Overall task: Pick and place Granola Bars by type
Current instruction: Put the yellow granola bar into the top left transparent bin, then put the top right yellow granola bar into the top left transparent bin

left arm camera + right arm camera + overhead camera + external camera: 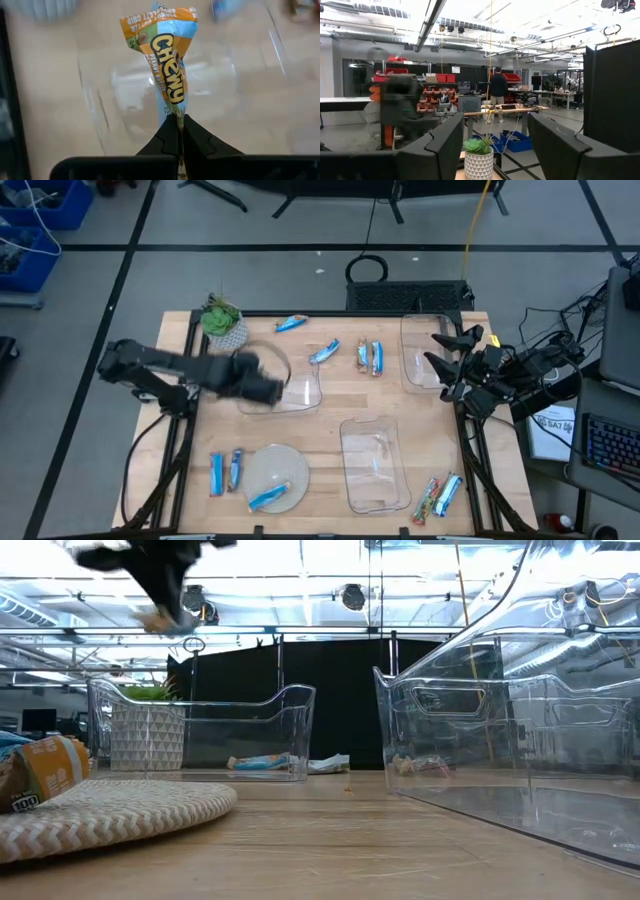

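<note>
My left gripper is shut on an orange and blue Chewy granola bar. In the high view it hovers above a clear bin at the table's middle left. In the low view it is high at the top left. My right gripper waits open over the far right bin. Other bars lie flat on the table: several at the far middle, two near the left edge, two at the near right corner. One lies on the round plate. My left gripper pinches the bar by one end of its wrapper between its two fingertips. The bar reaches forward past the fingers and is lifted clear, above the clear bin. Its free end is crumpled.
A third clear bin stands at the near middle. The woven round plate sits near the left front. A potted plant stands at the far left corner. In the low view, bin walls rise across the table.
</note>
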